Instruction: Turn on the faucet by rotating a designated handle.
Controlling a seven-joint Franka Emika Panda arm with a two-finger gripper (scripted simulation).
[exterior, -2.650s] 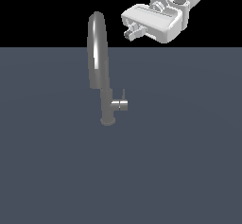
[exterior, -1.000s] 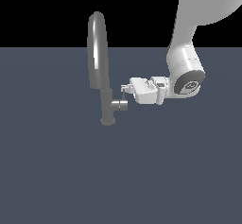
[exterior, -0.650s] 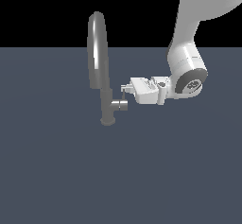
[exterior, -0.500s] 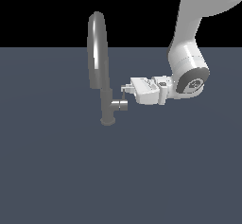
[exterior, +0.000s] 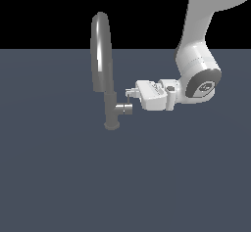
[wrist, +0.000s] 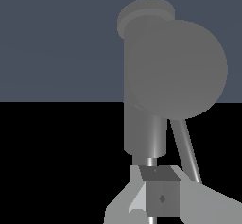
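The faucet (exterior: 110, 106) is a tall grey metal tap with a high arched spout (exterior: 100, 50), standing on a small round base. The handle (exterior: 124, 108) is a short stub sticking out of the stem toward the exterior view's right, with a thin lever (exterior: 128, 99) rising from it. My gripper (exterior: 130, 93) comes in level from the right, its fingertips at the lever just above the stub. The wrist view shows the handle's round end face (wrist: 177, 69) close up. There the lever (wrist: 186, 147) runs beside my fingers (wrist: 160, 198), which look pressed together with nothing between them.
The faucet stands on a flat dark blue-grey surface (exterior: 73, 177). My white arm (exterior: 198, 64) descends from the upper right of the exterior view.
Since 2.6 s ago my gripper came down from the upper right to the handle. Over the last second it has barely shifted, and the handle shows no visible turn.
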